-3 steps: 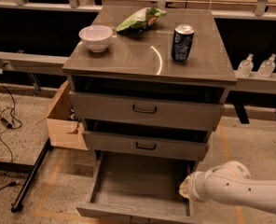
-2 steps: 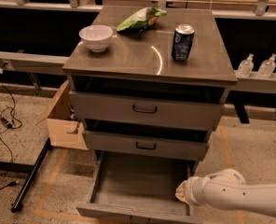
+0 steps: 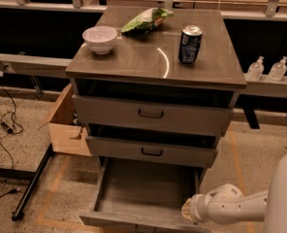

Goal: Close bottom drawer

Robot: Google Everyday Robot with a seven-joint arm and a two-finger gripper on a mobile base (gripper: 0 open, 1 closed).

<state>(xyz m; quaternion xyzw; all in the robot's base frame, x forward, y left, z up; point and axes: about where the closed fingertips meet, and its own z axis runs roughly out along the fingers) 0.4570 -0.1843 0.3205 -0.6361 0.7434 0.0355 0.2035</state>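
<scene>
The bottom drawer of the grey wood-grain cabinet is pulled far out, and its inside is empty. Its front panel lies along the bottom edge of the camera view, and its handle is hidden. My gripper is at the end of the white arm that comes in from the lower right. It sits at the drawer's front right corner, just above the front panel. The mid drawer and the top drawer above it each stand slightly out.
On the cabinet top are a white bowl, a green chip bag and a blue soda can. An open cardboard box and a black stand leg are to the left. Two clear bottles stand at the right.
My arm has moved left and down toward the front right corner of the bottom drawer. The drawer itself has not visibly moved.
</scene>
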